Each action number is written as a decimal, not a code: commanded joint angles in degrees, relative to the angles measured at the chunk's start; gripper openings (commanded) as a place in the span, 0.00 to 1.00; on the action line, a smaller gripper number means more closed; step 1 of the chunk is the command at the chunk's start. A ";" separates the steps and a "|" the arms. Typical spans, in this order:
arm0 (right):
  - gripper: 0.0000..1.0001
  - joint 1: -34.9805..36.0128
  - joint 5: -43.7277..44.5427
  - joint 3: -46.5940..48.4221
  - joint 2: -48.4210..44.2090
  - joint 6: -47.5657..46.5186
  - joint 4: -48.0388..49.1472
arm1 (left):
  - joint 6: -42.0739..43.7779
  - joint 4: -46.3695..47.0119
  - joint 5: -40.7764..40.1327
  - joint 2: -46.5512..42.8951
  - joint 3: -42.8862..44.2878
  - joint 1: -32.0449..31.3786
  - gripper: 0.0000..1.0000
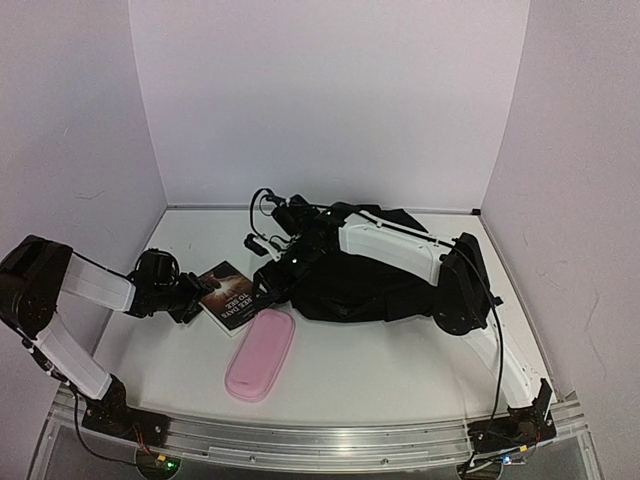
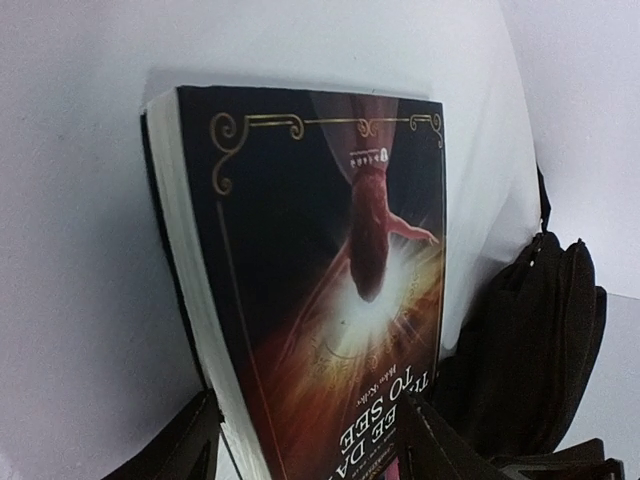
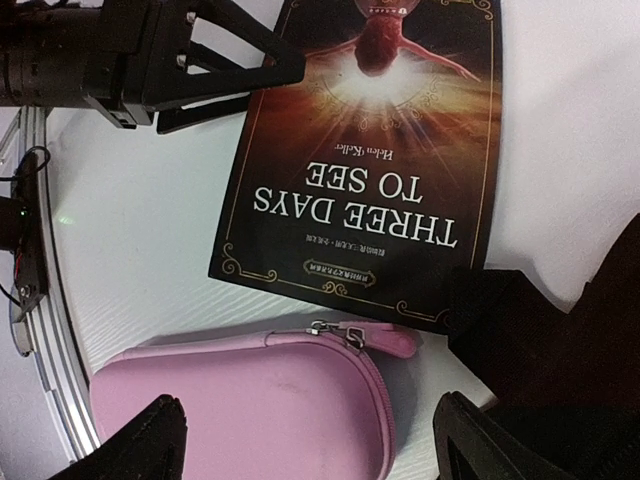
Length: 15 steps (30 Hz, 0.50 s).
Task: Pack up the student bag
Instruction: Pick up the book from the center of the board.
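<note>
The student bag (image 1: 370, 285) is a soft black backpack lying flat at the middle back of the table; it also shows in the left wrist view (image 2: 530, 340) and the right wrist view (image 3: 560, 340). A dark book titled "Three Days to See" (image 1: 228, 295) lies at its left. My left gripper (image 1: 198, 290) is open at the book's (image 2: 320, 270) left edge, its fingers apart. My right gripper (image 1: 275, 275) is open and empty above the bag's left edge, over the end of a pink pencil case (image 3: 250, 410) and the book (image 3: 370, 190).
The pink zip pencil case (image 1: 260, 355) lies in front of the book, toward the near edge. A metal rail (image 1: 320, 445) runs along the table's front. White booth walls close the left, back and right. Black cables (image 1: 262, 215) loop by the bag's far left.
</note>
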 commanded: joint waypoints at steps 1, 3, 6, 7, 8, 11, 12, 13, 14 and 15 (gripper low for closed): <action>0.85 -0.26 2.68 -0.86 0.67 -0.05 0.69 | 0.12 5.36 2.80 5.83 2.18 0.30 0.58; 0.85 -0.26 3.28 -0.81 1.58 -0.28 0.82 | -0.03 6.40 3.03 7.79 2.90 0.30 0.56; 0.82 -0.28 3.72 0.42 4.05 -0.15 0.99 | -0.20 6.82 2.85 9.48 3.84 0.30 0.53; 0.81 -0.27 3.79 1.08 5.02 -0.05 1.03 | -0.30 6.85 2.72 9.86 3.99 0.30 0.53; 0.80 -0.26 3.99 1.66 5.92 0.01 1.05 | -0.32 6.95 2.65 10.15 4.14 0.30 0.53; 0.76 -0.26 4.71 2.62 8.00 -0.05 1.05 | -0.62 8.30 2.99 11.10 3.95 0.31 0.52; 0.76 -0.26 4.88 2.89 8.59 -0.09 1.07 | -0.93 9.46 3.35 11.61 3.74 0.30 0.52; 0.75 -0.27 5.02 3.12 9.10 -0.15 1.10 | -1.25 10.85 3.72 12.17 3.50 0.29 0.52; 0.74 -0.31 5.08 3.34 9.47 -0.21 1.11 | -1.54 12.99 4.30 12.87 3.11 0.31 0.52; 0.74 -0.32 5.09 3.58 9.94 -0.23 1.13 | -1.90 14.99 5.07 13.52 2.72 0.31 0.52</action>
